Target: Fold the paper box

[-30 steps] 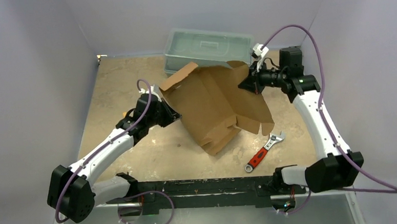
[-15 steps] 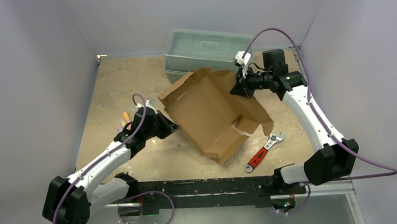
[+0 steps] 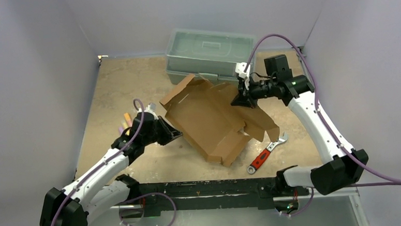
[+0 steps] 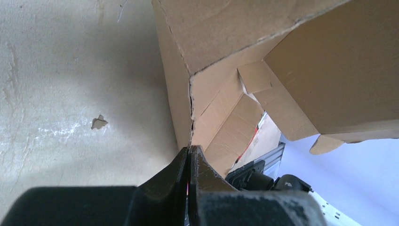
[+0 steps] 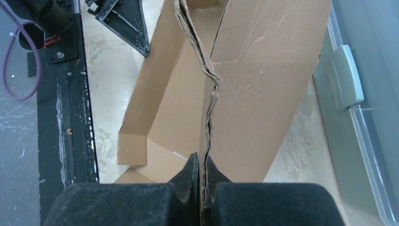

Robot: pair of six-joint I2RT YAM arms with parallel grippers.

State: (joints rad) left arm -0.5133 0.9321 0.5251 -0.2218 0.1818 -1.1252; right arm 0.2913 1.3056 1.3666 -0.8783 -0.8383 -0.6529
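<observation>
Paper box (image 3: 209, 120): brown corrugated die-cut sheet, creased; left pincer (image 4: 189, 153), right pincer (image 5: 203, 160) each clamped on edge.

Right gripper (image 5: 201, 162) pinched on a ragged upright edge of the brown paper box (image 5: 263, 94), panels spreading ahead either side, grey-green toolbox (image 5: 362, 70) to its right, black rail (image 5: 66, 117) with purple cable (image 5: 19, 61) left.

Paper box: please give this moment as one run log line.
task: fold paper box | left end effector: shut on box edge | right end effector: shut on box flap | state: partly folded
</observation>
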